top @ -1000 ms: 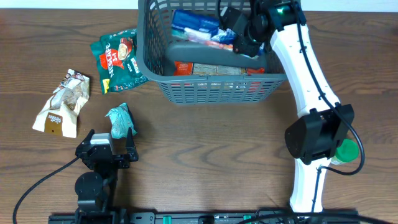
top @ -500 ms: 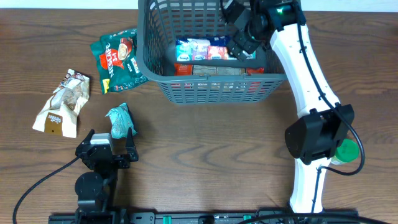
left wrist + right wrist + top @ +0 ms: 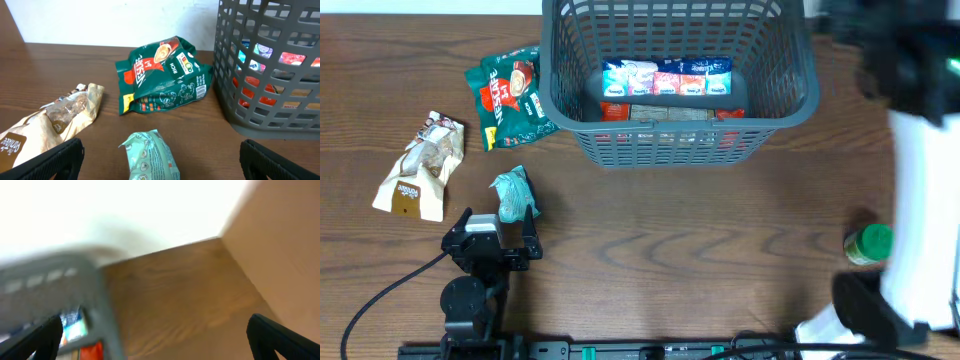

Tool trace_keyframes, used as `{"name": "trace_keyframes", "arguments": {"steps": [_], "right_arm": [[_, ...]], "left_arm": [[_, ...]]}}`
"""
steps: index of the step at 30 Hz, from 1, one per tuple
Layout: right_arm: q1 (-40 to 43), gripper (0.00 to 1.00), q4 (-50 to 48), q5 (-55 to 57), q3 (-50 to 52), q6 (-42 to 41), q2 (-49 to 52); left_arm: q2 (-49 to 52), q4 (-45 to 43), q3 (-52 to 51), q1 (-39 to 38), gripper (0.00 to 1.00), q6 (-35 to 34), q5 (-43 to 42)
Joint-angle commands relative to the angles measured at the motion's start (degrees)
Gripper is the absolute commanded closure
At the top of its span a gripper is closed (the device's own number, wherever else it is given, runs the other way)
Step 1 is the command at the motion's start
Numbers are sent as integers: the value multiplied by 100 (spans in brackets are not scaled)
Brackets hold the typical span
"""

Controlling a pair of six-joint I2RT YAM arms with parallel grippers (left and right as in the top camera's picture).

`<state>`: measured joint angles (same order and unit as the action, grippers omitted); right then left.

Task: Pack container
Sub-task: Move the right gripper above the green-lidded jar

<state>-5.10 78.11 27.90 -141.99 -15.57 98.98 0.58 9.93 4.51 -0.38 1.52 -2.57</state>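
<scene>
Far left on the desk [image 3: 670,260]: tan snack bag [image 3: 420,165], lying flat, narrow end toward the far edge. Just right of it and further back, green coffee pouch [image 3: 508,97], crumpled, near the left wall of the container [image 3: 675,150] but apart from it. Closer to the front, small teal packet [image 3: 513,193], lying just ahead of the left fingers [image 3: 55,159]. Spread wide, those fingers, one at each lower corner of the left wrist view, gripping nothing. Teal packet low between them in that view, ungrasped; whether it touches a fingertip, cannot tell.

Middle of the desk, toward the back: the container, a dark grey lattice basket, upright, open at the top. Holds a row of blue and red packets [image 3: 665,78] side by side across its floor. Nearer the front wall, a flat red-edged package [image 3: 660,112], partly hidden by the rim.

Further right, near the front: green-capped bottle [image 3: 868,243], just beside the white right arm [image 3: 920,200], which shows blurred. Right fingers [image 3: 285,340] released as well, parted to the two lower corners of the right wrist view. Nothing held between them, only desk wood and, at left, a blurred corner of the container with blue and red showing through. Too smeared overhead to place those fingers exactly.
</scene>
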Motion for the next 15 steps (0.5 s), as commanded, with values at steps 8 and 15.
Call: {"name": "trace_keyframes", "arguments": {"steps": [8, 15], "right_arm": [[1152, 1, 1241, -352, 28, -1971, -448], [2013, 1, 1919, -938, 713, -3084, -382]], "left_arm": [[-35, 44, -140, 31, 1, 37, 26], [-35, 44, -140, 31, 1, 37, 26]]}}
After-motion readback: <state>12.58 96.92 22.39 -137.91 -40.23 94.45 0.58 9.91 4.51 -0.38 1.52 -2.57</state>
